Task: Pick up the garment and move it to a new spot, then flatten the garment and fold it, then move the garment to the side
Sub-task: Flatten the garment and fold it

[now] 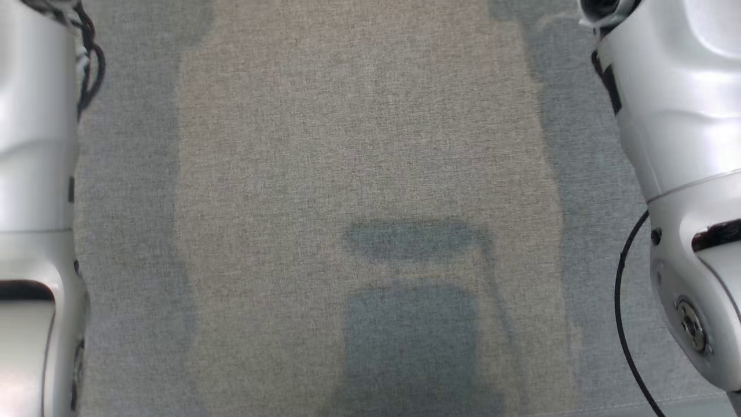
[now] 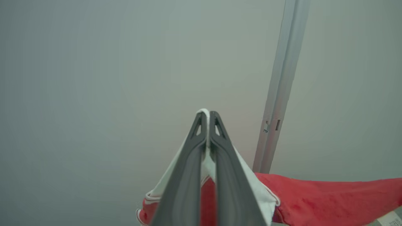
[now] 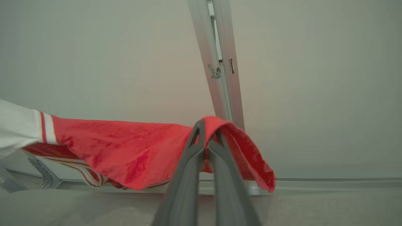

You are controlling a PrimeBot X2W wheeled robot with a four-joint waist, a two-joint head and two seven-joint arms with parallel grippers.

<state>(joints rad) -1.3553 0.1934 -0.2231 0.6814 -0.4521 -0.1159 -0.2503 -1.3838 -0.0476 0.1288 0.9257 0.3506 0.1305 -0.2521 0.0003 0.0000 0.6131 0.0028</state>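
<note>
The left gripper (image 2: 207, 114) has its two dark fingers pressed together on a white hem of the garment (image 2: 329, 194); a sliver of white cloth pokes out between the tips. The right gripper (image 3: 205, 133) is likewise clamped on the garment, pinching a red fold that drapes over its fingertips and falls to the right.

The garment is red with a white band and thin stripes. It is lifted off the desk (image 1: 359, 145) and stretched between the two grippers, its top edge nearly straight and its body sagging below. In the right wrist view its lowest folds hang near the desk; whether they touch it cannot be told.

Beyond the garment stands a plain pale wall (image 2: 94, 78), with a slim metal post (image 3: 220, 62) rising behind the cloth.

In the head view the desk shows a grey-beige woven cover, with a dark blocky shadow (image 1: 411, 324) on its near middle. The pale left forearm (image 1: 32, 174) runs along the left edge and the right forearm (image 1: 677, 116) along the right, a black cable (image 1: 622, 324) looping beside the latter.
</note>
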